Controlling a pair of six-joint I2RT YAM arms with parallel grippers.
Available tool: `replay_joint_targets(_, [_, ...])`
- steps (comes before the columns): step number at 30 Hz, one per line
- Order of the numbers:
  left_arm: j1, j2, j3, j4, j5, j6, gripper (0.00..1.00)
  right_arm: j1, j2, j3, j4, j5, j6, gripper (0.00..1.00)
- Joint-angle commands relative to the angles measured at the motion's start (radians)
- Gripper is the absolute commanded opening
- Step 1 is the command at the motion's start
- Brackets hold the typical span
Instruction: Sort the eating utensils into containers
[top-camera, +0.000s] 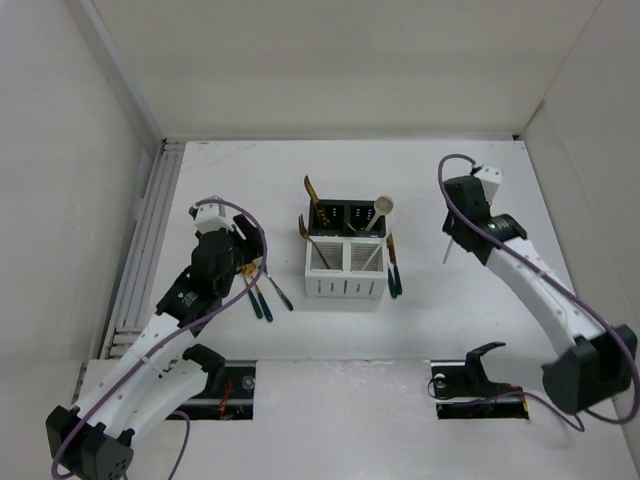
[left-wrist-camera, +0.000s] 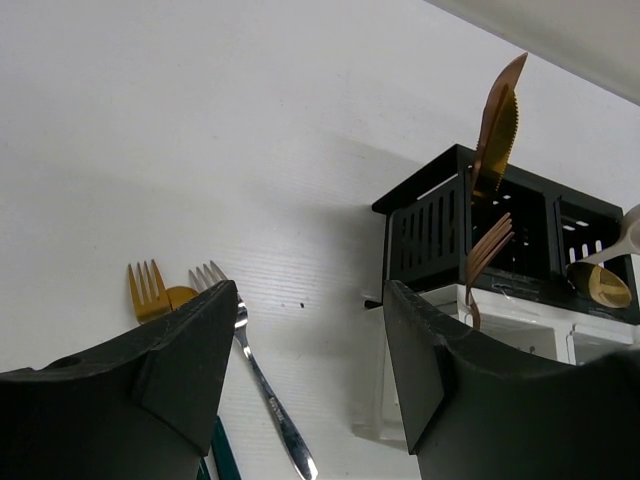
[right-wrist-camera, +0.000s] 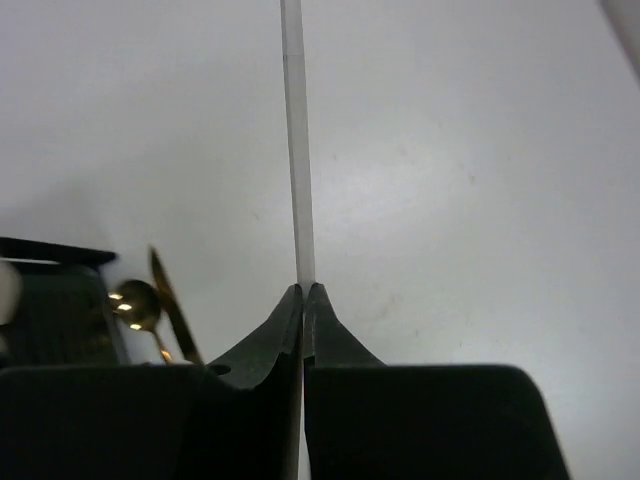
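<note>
The containers (top-camera: 345, 262) stand mid-table, two black bins behind two white slotted ones. A copper knife (top-camera: 313, 197) and a cream spoon (top-camera: 383, 209) stick out of the black bins. My left gripper (top-camera: 250, 266) is open and empty, well above the table left of the bins; in the left wrist view it (left-wrist-camera: 310, 325) spans a silver fork (left-wrist-camera: 262, 385), with a gold fork (left-wrist-camera: 148, 290) beside. My right gripper (top-camera: 453, 237) is right of the bins, shut (right-wrist-camera: 303, 292) on a thin pale chopstick (right-wrist-camera: 296, 150) held above the table.
Teal-handled utensils (top-camera: 259, 298) lie left of the bins under my left arm. Two more (top-camera: 393, 268) lie against the bins' right side. White walls close in the table on the left, back and right.
</note>
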Motion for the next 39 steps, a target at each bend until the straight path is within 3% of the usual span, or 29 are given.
replay_joint_targets(1, [0.006,-0.005,0.007,0.058,-0.008,0.027,0.57,0.091,-0.235,0.06,0.112,0.172,-0.112,0.0])
replay_joint_targets(5, [0.006,0.013,0.007,0.049,-0.008,0.052,0.57,0.254,-0.428,-0.064,0.41,0.082,-0.194,0.0])
replay_joint_targets(6, [0.015,0.025,0.016,0.049,-0.008,0.064,0.57,0.31,-0.44,-0.091,0.509,-0.004,-0.194,0.0])
replay_joint_targets(9, [0.024,0.048,0.036,0.014,0.005,0.073,0.57,0.415,-0.44,-0.174,0.658,-0.073,-0.232,0.0])
replay_joint_targets(10, [0.024,0.048,0.036,0.0,0.014,0.073,0.57,0.482,-0.43,-0.225,0.794,-0.092,-0.263,0.0])
replay_joint_targets(14, [0.024,0.088,0.046,-0.029,0.05,0.052,0.57,0.558,-0.342,-0.294,1.025,-0.161,-0.386,0.0])
replay_joint_targets(21, [0.024,0.099,0.046,-0.062,0.017,0.061,0.57,0.558,-0.252,-0.374,1.102,-0.25,-0.424,0.0])
replay_joint_targets(27, [0.046,0.108,0.035,-0.062,0.017,0.052,0.57,0.558,-0.347,-0.455,1.102,-0.207,-0.363,0.0])
replay_joint_targets(30, [0.056,0.131,0.046,-0.062,0.035,0.069,0.57,0.558,-0.342,-0.405,1.058,-0.221,-0.392,0.0])
replay_joint_targets(31, [0.057,0.15,0.061,-0.062,0.058,0.098,0.57,0.558,-0.327,-0.327,0.962,-0.274,-0.407,0.0])
replay_joint_targets(34, [0.057,0.136,0.122,-0.025,0.157,0.366,0.63,0.558,-0.243,-0.213,0.735,-0.387,-0.419,0.31])
replay_joint_targets(36, [0.057,0.104,0.132,-0.025,0.114,0.461,0.72,0.558,-0.188,-0.156,0.658,-0.452,-0.419,0.5])
replay_joint_targets(37, [0.057,0.085,0.132,-0.039,0.085,0.477,0.76,0.558,-0.168,-0.141,0.623,-0.484,-0.419,0.57])
replay_joint_targets(39, [0.057,0.033,0.132,-0.071,0.064,0.489,0.81,0.571,-0.126,-0.078,0.532,-0.55,-0.387,0.62])
